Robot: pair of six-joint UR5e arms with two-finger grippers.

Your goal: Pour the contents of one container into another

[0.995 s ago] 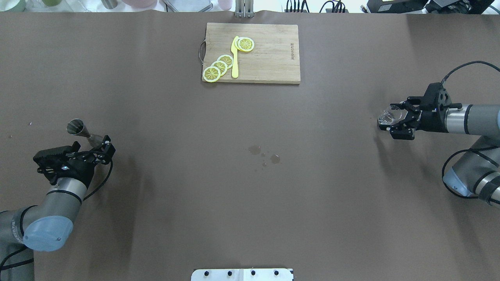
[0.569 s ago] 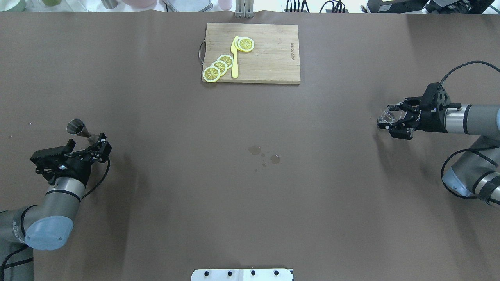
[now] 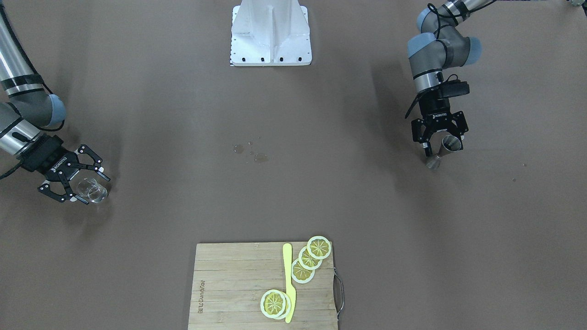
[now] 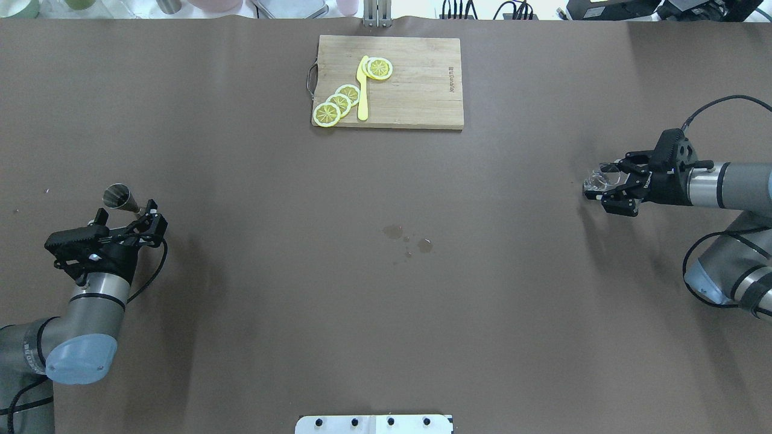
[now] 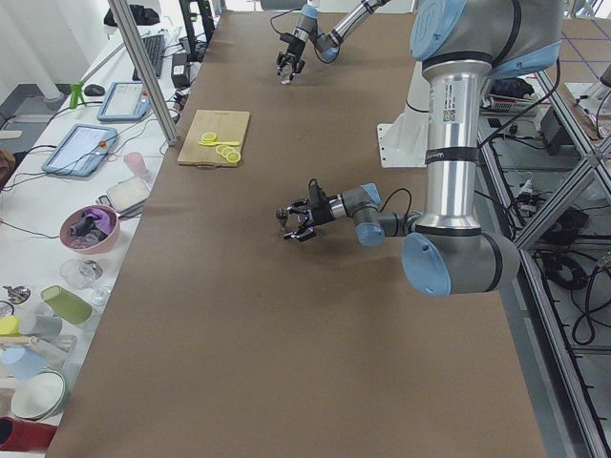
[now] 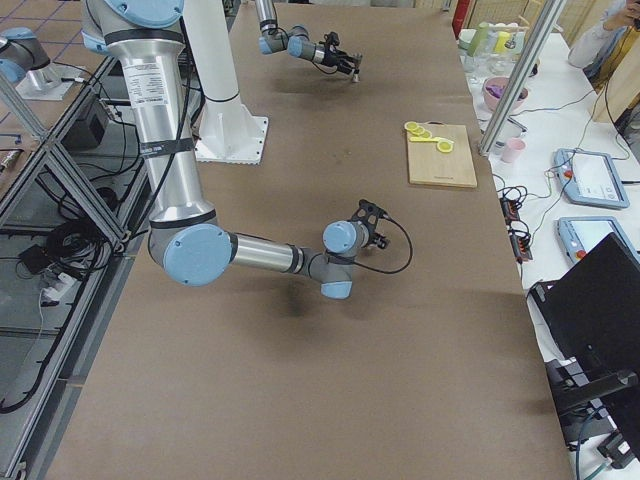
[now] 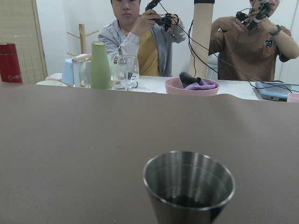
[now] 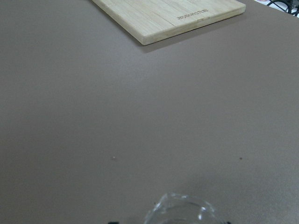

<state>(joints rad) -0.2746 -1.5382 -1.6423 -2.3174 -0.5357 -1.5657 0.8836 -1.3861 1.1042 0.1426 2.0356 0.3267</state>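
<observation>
Exterior front-facing: the jigger [image 3: 451,143] and the glass [image 3: 91,191] each stand between spread fingers, well apart on the counter [image 3: 293,201].
The left fingers [image 3: 417,133] straddle the jigger wide. The right fingers [image 3: 59,195] flank the glass, neither visibly clamped. An off-centre closure could tip the narrow-waisted jigger or skid the glass, adding to the droplets [image 3: 250,151] midway between both pairs.

"What's unclear on your end?"
"My left wrist camera cuts the metal cup [image 7: 188,184] off at the bottom edge; of the glass [image 8: 183,209] I see only a rim."
"Side views?"
"The right gripper [image 5: 285,76] is too small to read."
</observation>
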